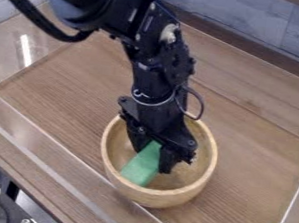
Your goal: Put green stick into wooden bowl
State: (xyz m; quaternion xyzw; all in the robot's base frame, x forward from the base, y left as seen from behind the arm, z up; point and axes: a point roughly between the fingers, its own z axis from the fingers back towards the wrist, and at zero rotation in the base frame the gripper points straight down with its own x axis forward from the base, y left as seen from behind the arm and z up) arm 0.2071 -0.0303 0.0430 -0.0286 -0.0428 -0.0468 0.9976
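The green stick hung tilted inside the wooden bowl, its lower end down near the bowl's bottom toward the near wall, its upper end caught in the gripper. The black jaws were clamped together on that upper end, one on each flat side, with no gap showing beyond the stick itself. The gripper pointed straight down into the bowl from the dark arm above. The bowl sat on a wood-grain table ringed by clear walls.
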